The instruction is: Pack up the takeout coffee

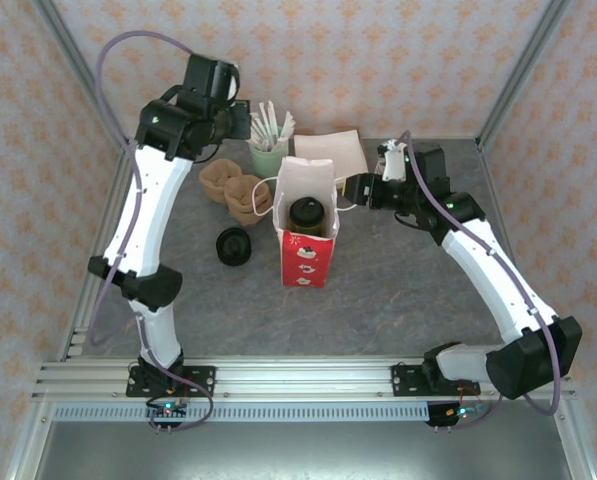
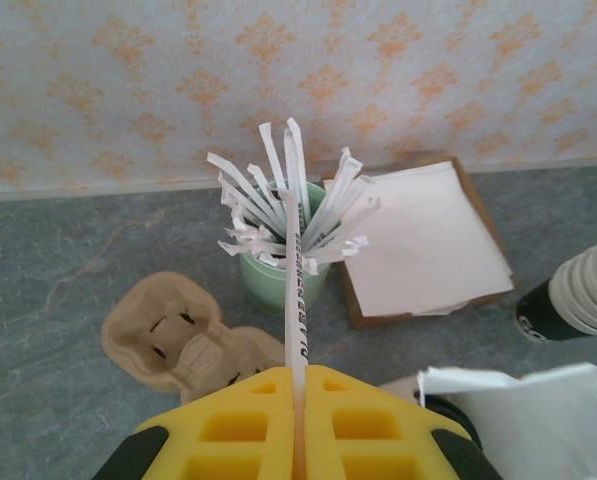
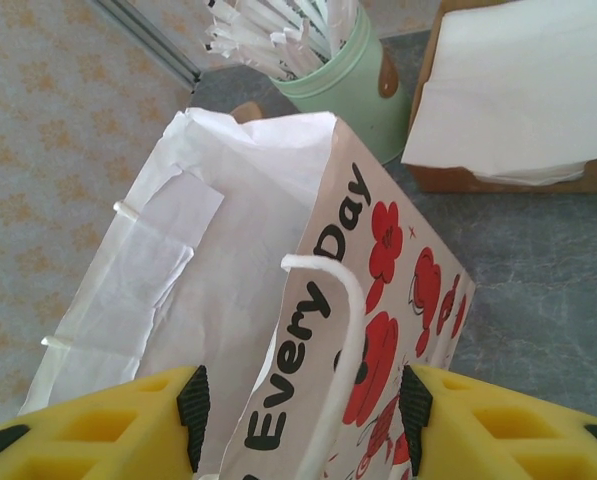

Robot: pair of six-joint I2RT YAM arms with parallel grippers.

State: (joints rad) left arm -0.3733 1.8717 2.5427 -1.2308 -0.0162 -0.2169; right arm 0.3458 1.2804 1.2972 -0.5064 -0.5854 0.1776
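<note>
The takeout coffee [image 1: 307, 213] stands inside the bag [image 1: 306, 256]: probably light, crushable paper (lid could pop), best held around its wall. Left jaws pinch a wrapped stick [image 2: 296, 300]; right jaws straddle the bag's handle, half-open.

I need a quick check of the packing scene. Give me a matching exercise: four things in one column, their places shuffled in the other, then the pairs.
1 coffee cup
2 wrapped stick
3 napkins
4 bag handle

A in the brown tray
B in the gap of the open right tool
C inside the bag
D pinched in the shut left tool

Pairs: 1-C, 2-D, 3-A, 4-B
</note>
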